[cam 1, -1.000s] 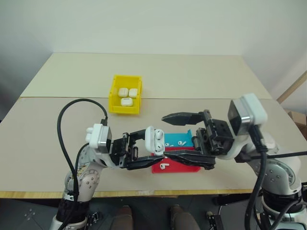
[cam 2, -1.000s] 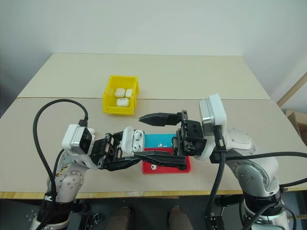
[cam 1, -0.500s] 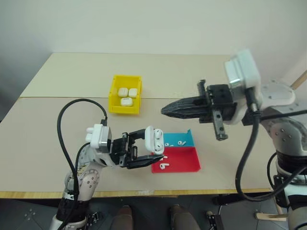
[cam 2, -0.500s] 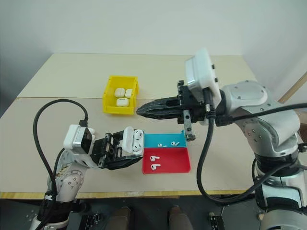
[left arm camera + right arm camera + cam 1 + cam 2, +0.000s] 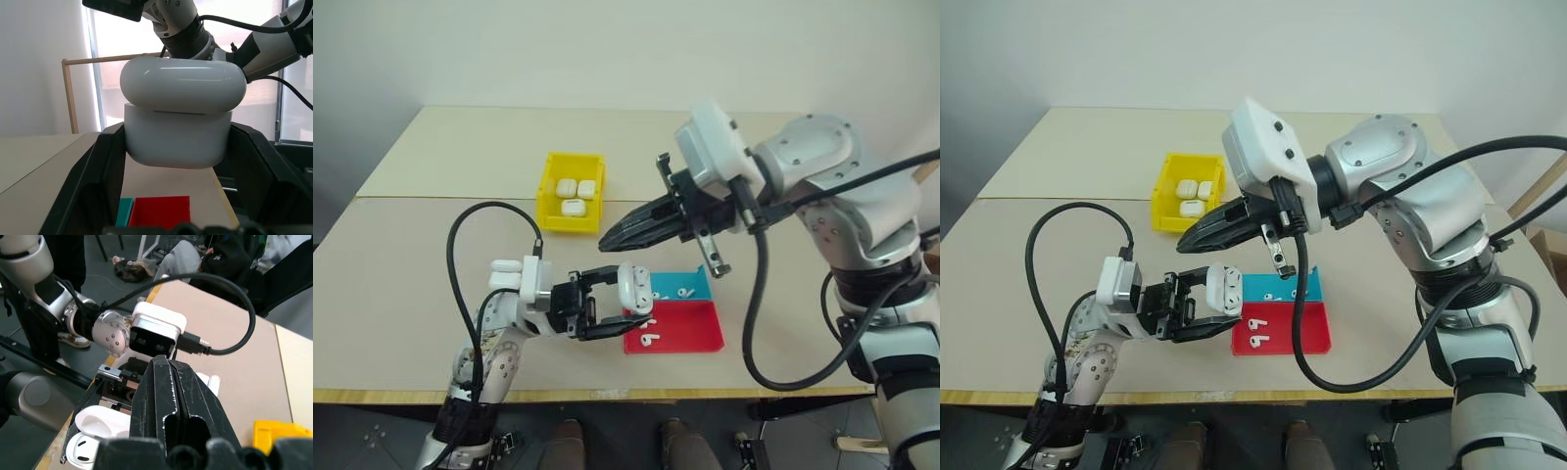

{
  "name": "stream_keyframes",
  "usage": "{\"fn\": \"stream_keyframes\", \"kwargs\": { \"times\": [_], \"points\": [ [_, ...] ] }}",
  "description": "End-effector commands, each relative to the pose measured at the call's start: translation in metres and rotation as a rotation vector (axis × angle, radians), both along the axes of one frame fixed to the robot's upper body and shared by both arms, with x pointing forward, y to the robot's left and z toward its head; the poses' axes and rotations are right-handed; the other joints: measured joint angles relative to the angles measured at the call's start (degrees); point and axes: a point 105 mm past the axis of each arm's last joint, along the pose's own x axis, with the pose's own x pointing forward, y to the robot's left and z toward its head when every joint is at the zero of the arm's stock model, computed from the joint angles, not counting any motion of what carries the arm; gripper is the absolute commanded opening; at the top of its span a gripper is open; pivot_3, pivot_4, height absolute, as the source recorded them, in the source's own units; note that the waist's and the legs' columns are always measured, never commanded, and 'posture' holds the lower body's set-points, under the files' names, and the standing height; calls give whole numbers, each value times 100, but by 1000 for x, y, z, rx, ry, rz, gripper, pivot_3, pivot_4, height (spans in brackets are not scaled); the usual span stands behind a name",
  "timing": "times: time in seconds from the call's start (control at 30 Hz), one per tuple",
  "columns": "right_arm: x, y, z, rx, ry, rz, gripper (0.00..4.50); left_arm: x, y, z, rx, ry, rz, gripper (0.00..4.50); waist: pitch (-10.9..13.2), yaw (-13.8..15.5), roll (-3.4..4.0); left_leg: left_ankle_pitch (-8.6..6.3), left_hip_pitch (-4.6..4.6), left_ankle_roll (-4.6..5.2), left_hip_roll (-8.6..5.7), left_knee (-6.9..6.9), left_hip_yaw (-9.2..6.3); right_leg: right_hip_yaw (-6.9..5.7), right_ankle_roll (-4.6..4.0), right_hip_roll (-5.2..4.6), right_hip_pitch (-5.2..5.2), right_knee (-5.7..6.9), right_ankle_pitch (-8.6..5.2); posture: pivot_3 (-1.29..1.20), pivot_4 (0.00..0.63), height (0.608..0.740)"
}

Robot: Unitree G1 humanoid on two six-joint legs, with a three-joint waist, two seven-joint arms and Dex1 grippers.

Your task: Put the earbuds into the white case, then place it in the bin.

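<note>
My left gripper (image 5: 625, 302) is shut on the white case (image 5: 634, 282), holding it above the table's front just left of the trays. The case's lid (image 5: 95, 420) stands flipped up. In the left wrist view the case (image 5: 181, 98) sits between both fingers. My right gripper (image 5: 605, 243) is shut with nothing in it and points left. Its tip hangs above the case and apart from it. Loose earbuds (image 5: 683, 291) lie in the blue tray (image 5: 697, 277), and others (image 5: 1255, 323) in the red tray (image 5: 690, 333). The yellow bin (image 5: 548, 201) stands farther back on the left.
Three white cases (image 5: 573, 207) lie inside the yellow bin. Black cables loop from both wrists, one over the trays (image 5: 756, 294). A seam crosses the table behind the bin. A wooden rail (image 5: 911, 176) stands off the right edge.
My right gripper has shut and swung left until it hangs over the held case. The left gripper has kept its grip and hardly moved.
</note>
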Motion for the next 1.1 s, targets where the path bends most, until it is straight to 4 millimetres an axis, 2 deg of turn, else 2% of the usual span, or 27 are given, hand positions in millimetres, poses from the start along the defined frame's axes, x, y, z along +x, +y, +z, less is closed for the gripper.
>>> {"fn": "stream_keyframes", "kwargs": {
  "times": [0.03,0.4,0.63,1.1],
  "points": [
    [-7,3,7,-26,-69,49,23,-2,-4,3,-3,-42,-8,2801,0,-2,0,0,0,0,0,0,0,0,0,0,0,0,0,0,150,740],
    [-5,5,-3,-107,-118,60,23,-3,-5,9,-16,-66,-23,2801,0,-10,0,0,0,0,0,0,-3,-3,0,0,-1,2,0,0,150,740],
    [-3,-1,-12,-150,-169,68,23,-4,-4,11,-31,-74,-27,2801,0,-11,0,0,0,0,0,0,-3,-3,0,0,-1,2,0,0,150,740],
    [2,-20,-16,-170,-206,23,23,-4,0,14,-55,-71,-27,2801,0,-8,0,0,0,0,0,0,-5,-4,0,0,0,2,0,0,150,740]
  ]
}}
